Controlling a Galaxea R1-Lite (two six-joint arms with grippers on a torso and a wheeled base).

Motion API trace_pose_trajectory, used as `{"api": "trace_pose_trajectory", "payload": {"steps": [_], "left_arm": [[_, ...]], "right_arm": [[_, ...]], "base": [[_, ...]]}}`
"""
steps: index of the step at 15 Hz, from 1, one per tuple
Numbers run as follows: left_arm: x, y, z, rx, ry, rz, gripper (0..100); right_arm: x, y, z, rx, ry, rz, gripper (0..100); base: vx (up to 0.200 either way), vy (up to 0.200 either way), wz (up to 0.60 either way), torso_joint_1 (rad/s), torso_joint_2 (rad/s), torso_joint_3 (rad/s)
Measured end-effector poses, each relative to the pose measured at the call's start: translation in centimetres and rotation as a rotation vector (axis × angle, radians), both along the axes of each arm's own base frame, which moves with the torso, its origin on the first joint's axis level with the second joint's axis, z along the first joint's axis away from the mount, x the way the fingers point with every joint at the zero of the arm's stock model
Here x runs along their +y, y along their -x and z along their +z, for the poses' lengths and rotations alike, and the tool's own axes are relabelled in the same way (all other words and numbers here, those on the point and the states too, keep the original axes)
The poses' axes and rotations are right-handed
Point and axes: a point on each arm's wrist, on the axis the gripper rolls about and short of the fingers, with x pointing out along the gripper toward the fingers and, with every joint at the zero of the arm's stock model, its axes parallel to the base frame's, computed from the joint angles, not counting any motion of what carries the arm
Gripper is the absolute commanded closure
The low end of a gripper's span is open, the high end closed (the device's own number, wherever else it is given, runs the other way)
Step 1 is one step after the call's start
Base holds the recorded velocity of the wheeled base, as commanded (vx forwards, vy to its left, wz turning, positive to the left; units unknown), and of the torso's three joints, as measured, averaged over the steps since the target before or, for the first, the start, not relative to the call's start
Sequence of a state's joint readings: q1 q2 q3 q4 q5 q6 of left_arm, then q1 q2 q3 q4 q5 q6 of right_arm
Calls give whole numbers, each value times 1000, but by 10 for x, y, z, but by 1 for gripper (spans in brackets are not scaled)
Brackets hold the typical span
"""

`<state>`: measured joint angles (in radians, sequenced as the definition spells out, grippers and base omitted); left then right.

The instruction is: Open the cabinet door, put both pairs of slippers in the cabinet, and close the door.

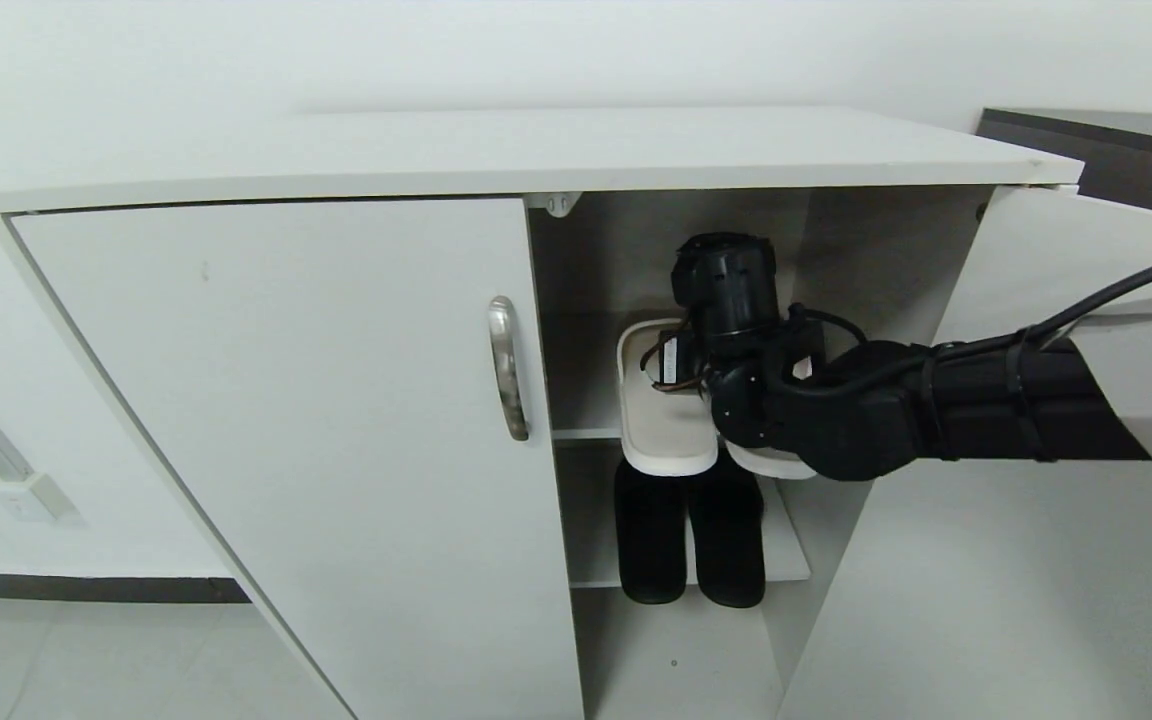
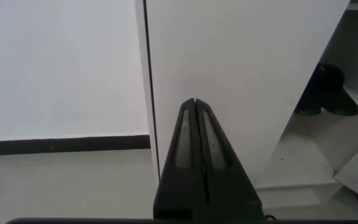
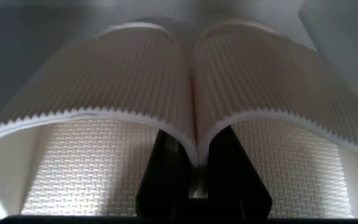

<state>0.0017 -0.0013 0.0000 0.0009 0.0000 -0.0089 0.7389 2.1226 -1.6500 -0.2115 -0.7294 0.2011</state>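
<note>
Nearest, the left end effector (image 2: 194,155) hangs clenched, empty, before the closed left door (image 1: 286,420). Past the open right door (image 1: 1036,560), the right end effector (image 3: 191,158) seems to pinch the white slippers (image 1: 666,420) together on the upper shelf (image 1: 581,400) of the cabinet (image 1: 536,150); black slippers (image 1: 691,540) sit at six o'clock below.

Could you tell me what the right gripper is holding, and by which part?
The white slippers, pinched together where the inner edges of their straps meet.
</note>
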Motion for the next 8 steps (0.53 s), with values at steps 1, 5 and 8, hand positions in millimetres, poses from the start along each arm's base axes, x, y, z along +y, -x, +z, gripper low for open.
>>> {"api": "trace_pose_trajectory", "payload": {"steps": [1, 5, 8], "left_arm": [[0, 0, 0, 0, 0, -1, 100], [0, 0, 0, 0, 0, 0, 100], [0, 0, 0, 0, 0, 0, 100]], "right_arm": [[0, -6, 3, 2, -1, -2, 100], [3, -26, 15, -15, -19, -10, 100], [4, -35, 10, -16, -4, -9, 100]], "base": [[0, 0, 0, 0, 0, 0], [0, 0, 0, 0, 0, 0], [0, 0, 0, 0, 0, 0]]}}
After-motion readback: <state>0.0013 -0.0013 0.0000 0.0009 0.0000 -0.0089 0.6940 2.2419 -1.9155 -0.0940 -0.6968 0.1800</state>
